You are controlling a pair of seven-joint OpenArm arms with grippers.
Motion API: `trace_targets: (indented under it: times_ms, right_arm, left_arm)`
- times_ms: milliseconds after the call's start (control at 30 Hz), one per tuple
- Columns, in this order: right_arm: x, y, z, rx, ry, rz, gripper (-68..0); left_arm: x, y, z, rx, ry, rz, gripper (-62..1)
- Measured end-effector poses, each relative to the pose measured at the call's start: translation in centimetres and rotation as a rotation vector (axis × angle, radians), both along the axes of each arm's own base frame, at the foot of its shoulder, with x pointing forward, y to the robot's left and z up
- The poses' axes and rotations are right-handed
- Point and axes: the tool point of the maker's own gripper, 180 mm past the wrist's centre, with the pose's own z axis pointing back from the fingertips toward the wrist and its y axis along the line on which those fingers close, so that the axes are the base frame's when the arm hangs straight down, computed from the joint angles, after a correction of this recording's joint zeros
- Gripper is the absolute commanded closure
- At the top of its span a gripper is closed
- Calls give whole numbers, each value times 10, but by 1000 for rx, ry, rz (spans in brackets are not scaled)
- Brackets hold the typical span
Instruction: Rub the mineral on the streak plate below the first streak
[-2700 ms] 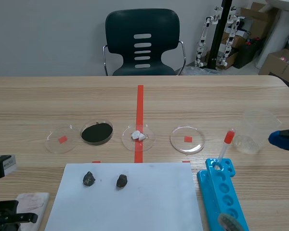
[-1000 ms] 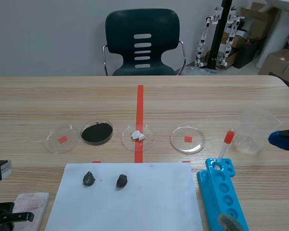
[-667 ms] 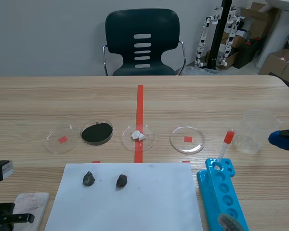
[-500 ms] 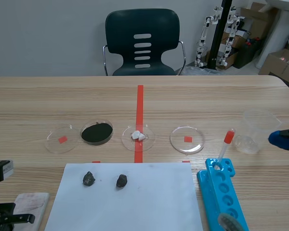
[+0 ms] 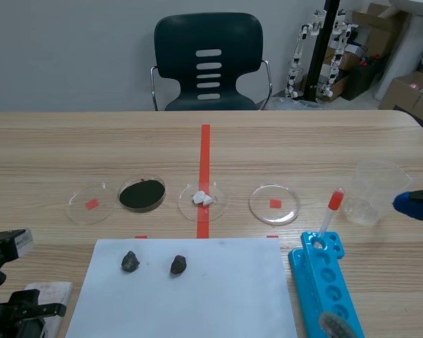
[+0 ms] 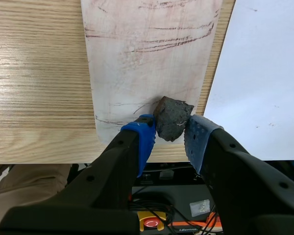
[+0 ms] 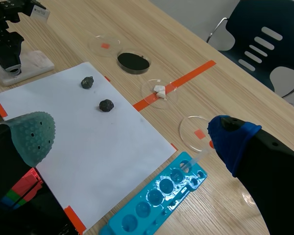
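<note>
Since a second ago the left gripper (image 6: 170, 133), clamped on the mineral (image 6: 172, 117), has shifted slightly over the streak plate (image 6: 137, 73), pressing it on the gripper's side of the dark streaks (image 6: 171, 43), so rubbing seems just beginning.

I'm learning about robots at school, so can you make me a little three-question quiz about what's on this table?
1. True or false: the left gripper is shut on a dark mineral.
2. How many dark rocks lie on the white paper? A) one B) two C) four
3. What stands in the far end of the blue rack?

Key: 1 true; 2 B; 3 a red-topped dropper.
</note>
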Motion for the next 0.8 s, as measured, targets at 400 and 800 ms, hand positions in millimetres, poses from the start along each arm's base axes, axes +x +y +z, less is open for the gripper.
trace_targets:
  times_ms: [400,800]
  right_arm:
    - [0,0,0,0,0,0,-679]
    - [0,0,0,0,0,0,-679]
  left_arm:
    - [-4,22,0,166,28,-9,-85]
    - [-3,30,1,199,23,6,-85]
